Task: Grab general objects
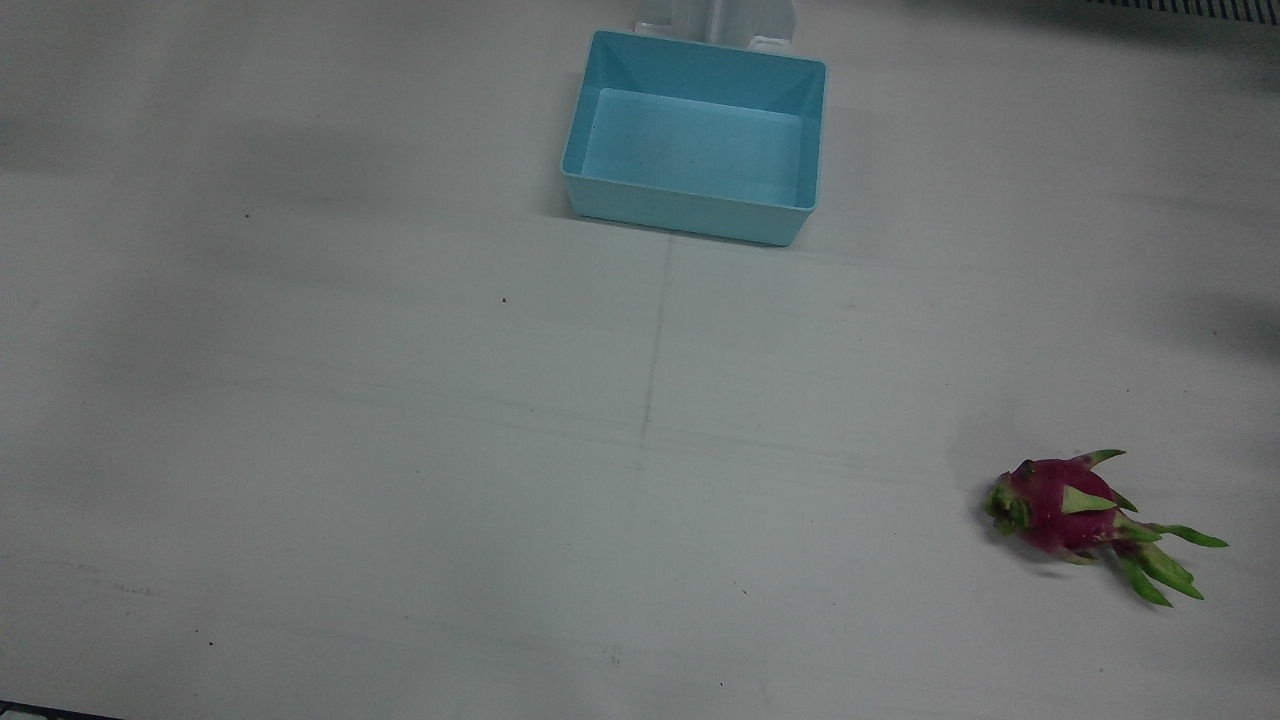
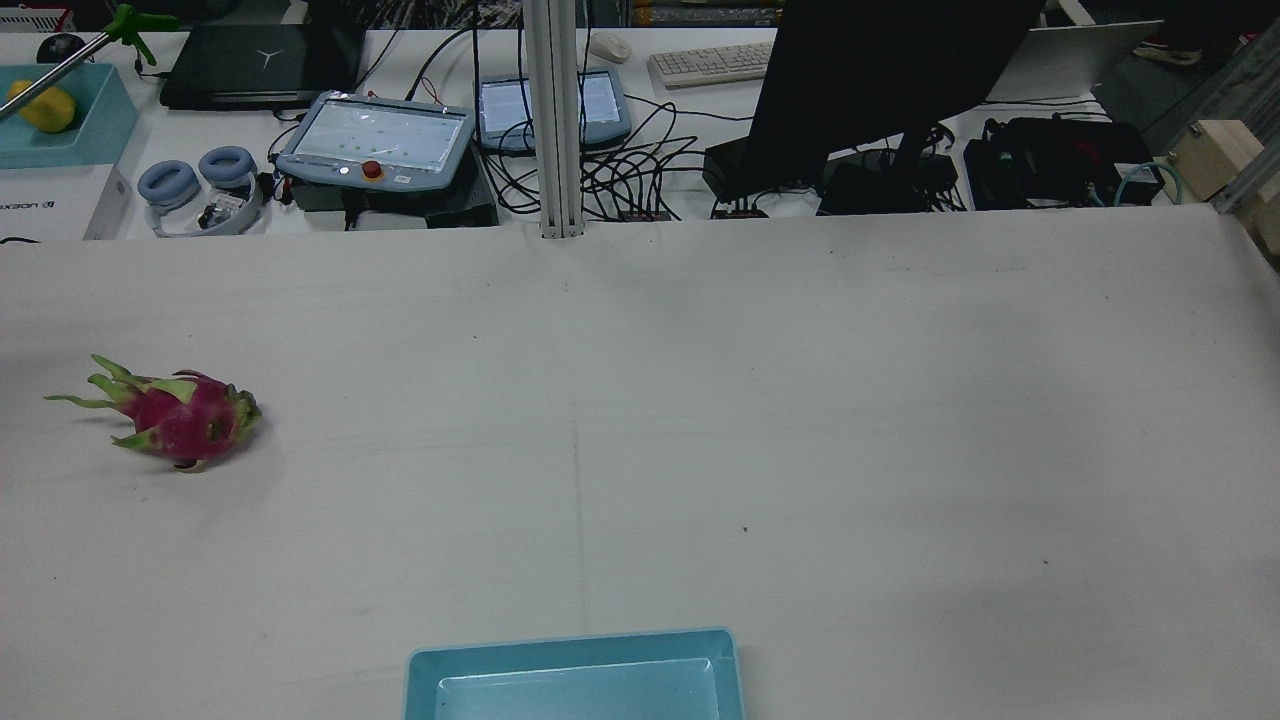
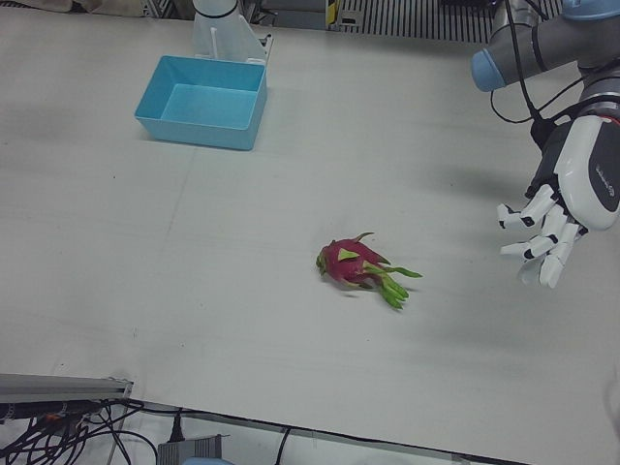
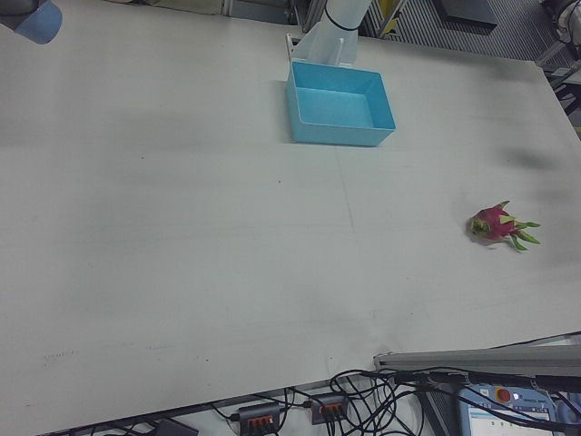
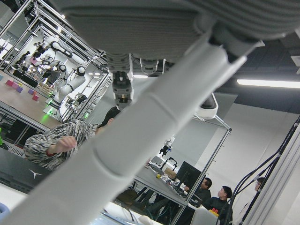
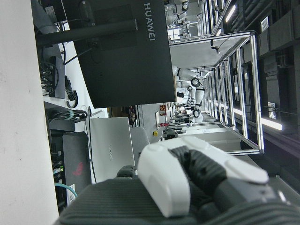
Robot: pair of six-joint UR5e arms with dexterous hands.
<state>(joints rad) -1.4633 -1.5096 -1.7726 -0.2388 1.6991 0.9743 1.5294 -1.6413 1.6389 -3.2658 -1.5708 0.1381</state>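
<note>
One fruit [image 3: 356, 263] lay on the white table [image 1: 400, 450], on the robot's left half, nearer the operators' edge than the robot's. It rested on its side, well apart from the blue bin [image 1: 695, 135] that stood empty at the middle of the robot's edge.

Only the left-front view showed the left hand [image 3: 567, 208]: it hung above the table near the left edge, palm turned toward the fruit, fingers [image 3: 528, 218] spread and holding nothing, clearly apart from the fruit. The front and rear views showed fruit and bin but neither hand. The right-front view caught no more of the right arm than a blue joint cap [image 4: 36, 20] at its top left corner.

The right hand [image 6: 187, 187] appeared only in its own camera, as a white and black part close to the lens, facing a dark monitor [image 6: 122, 51]; whether it was spread or closed could not be told. The left hand's camera looked past one thick pale finger into the lab beyond.

The fruit had a magenta skin, oval body, with green-tipped scales. Longer green leaves trailed from the end that pointed toward the left edge.
</note>
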